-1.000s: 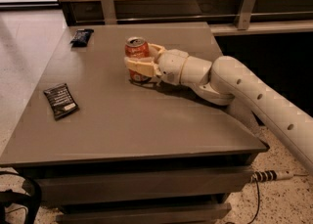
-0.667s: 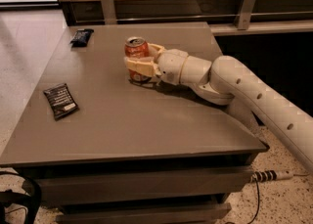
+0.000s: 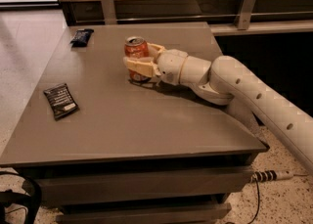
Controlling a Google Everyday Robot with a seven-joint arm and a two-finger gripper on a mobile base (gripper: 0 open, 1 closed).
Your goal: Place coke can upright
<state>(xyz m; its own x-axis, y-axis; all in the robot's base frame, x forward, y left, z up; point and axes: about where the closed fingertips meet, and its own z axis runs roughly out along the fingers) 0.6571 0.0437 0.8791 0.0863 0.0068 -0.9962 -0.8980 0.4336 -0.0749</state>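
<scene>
The coke can (image 3: 135, 48) stands upright on the grey table (image 3: 122, 115), near the back middle. It is orange-red with a silver top. My gripper (image 3: 138, 62) reaches in from the right, low over the table. Its cream fingers (image 3: 138, 64) sit on either side of the can, one in front and one behind, opening around its lower half. The white arm (image 3: 244, 91) runs off to the lower right.
A flat dark snack packet (image 3: 60, 100) lies at the table's left side. Another dark packet (image 3: 81, 36) lies at the back left corner. A wooden wall with metal brackets (image 3: 245, 4) runs behind the table. A power strip (image 3: 271, 175) lies on the floor at the right.
</scene>
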